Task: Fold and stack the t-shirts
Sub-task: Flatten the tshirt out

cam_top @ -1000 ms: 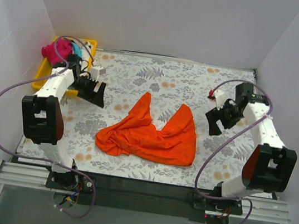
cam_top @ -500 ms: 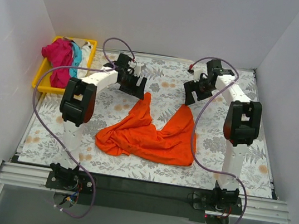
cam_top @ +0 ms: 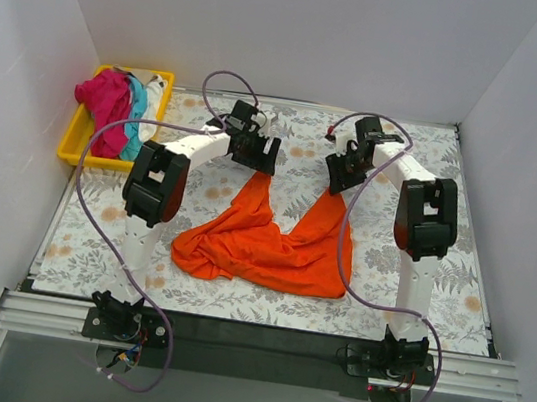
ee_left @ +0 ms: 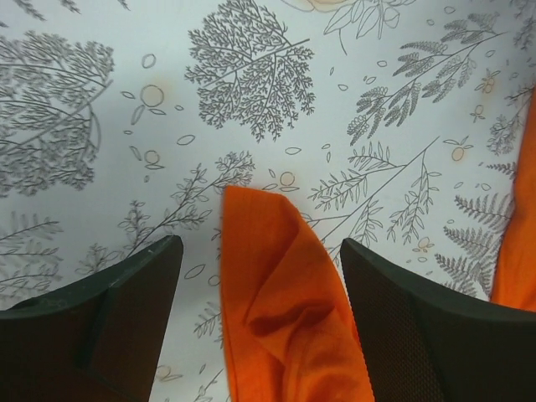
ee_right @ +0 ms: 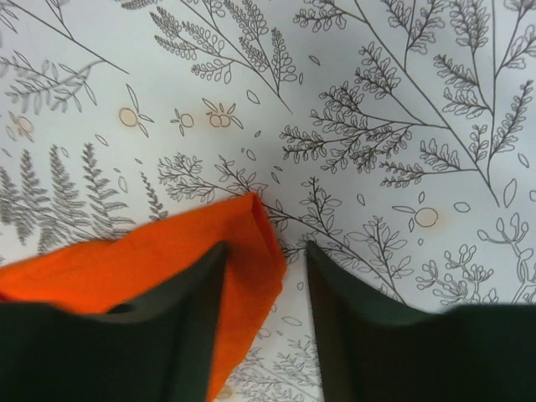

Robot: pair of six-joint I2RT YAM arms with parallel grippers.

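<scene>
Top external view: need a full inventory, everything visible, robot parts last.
orange t-shirt: one, vivid orange, crumpled mid-table, two corners pointing to the far side
piled t-shirts: heap, magenta, teal and white, in the tray
tray: one, yellow, far left corner
tablecloth: one, white with grey leaf print, covering the table
walls: three, white, around the table
left gripper: one, black, open astride the shirt's left corner
right gripper: one, black, open at the shirt's right corner
</scene>
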